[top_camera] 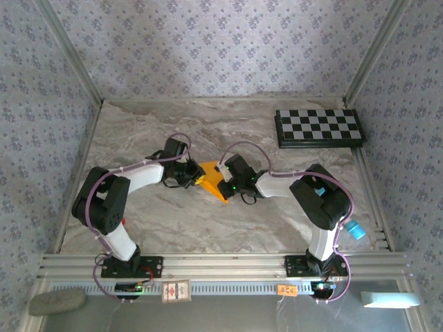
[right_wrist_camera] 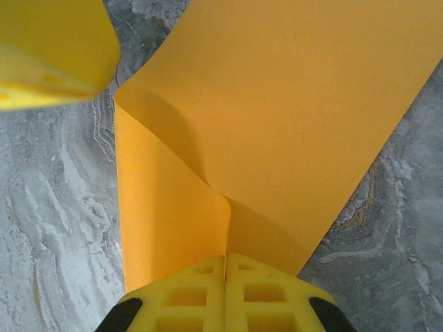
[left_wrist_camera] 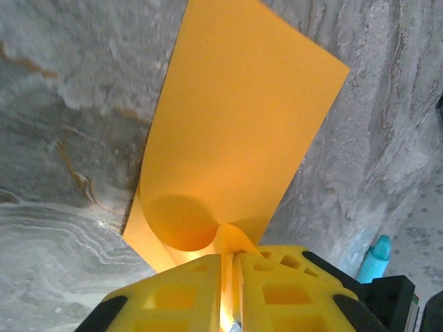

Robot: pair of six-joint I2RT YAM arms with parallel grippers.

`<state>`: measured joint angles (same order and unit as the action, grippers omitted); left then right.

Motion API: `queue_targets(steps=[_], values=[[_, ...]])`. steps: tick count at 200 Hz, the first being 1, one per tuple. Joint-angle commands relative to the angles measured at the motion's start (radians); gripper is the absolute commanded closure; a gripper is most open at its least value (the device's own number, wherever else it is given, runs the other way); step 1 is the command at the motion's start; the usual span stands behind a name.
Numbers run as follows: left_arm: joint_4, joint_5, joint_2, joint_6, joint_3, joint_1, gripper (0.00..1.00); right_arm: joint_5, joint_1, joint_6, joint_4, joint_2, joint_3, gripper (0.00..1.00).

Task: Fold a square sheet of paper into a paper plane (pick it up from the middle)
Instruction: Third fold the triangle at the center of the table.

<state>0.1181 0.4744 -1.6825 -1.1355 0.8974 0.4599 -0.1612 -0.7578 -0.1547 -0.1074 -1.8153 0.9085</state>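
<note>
Count: two robot arms, two hands, one sheet of paper, one checkerboard, all sharing one desk.
Sheet of paper point(top_camera: 209, 173): thin, matte, plain orange-yellow. It is sitting left of the checkerboard point(top_camera: 319, 127) and nearer the arm bases, well apart from it, between the two hands. It is not lying flat.
Sheet shape, left wrist view: the paper point(left_wrist_camera: 242, 124) is stretching away over the desk as a long panel, curling into a rounded loop where it is entering the fingers.
Sheet shape, right wrist view: the paper point(right_wrist_camera: 291, 104) is bending in a soft fold, one narrow flap hanging on the left and a broad panel spreading to the right.
Left hand point(top_camera: 188, 173): its two yellow, ribbed plastic fingers point(left_wrist_camera: 187, 297) are slightly open around one edge of the sheet, with only a thin slit showing between them.
Right hand point(top_camera: 225, 182): its yellow fingers point(right_wrist_camera: 263, 294) are pressing tightly together, pinching the sheet at the fold.
Checkerboard: flat, rectangular, black and white squares with a dark border, lying at the far right of the desk.
Desk point(top_camera: 138, 124): grey and white marbled surface with brownish veins.
</note>
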Motion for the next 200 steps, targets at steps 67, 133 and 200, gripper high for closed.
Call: queue_targets(steps=[67,133,200], values=[[-0.135,0.017,-0.03,-0.107,-0.027,0.069,0.89,-0.008,0.0,-0.033,0.07,-0.042,0.013,1.0],[-0.066,0.006,-0.04,-0.072,-0.041,0.075,0.89,-0.009,-0.001,-0.037,0.074,-0.052,0.021,1.0],[-0.037,-0.022,-0.048,-0.05,-0.055,0.076,0.9,-0.001,-0.001,-0.039,0.085,-0.056,0.024,1.0]])
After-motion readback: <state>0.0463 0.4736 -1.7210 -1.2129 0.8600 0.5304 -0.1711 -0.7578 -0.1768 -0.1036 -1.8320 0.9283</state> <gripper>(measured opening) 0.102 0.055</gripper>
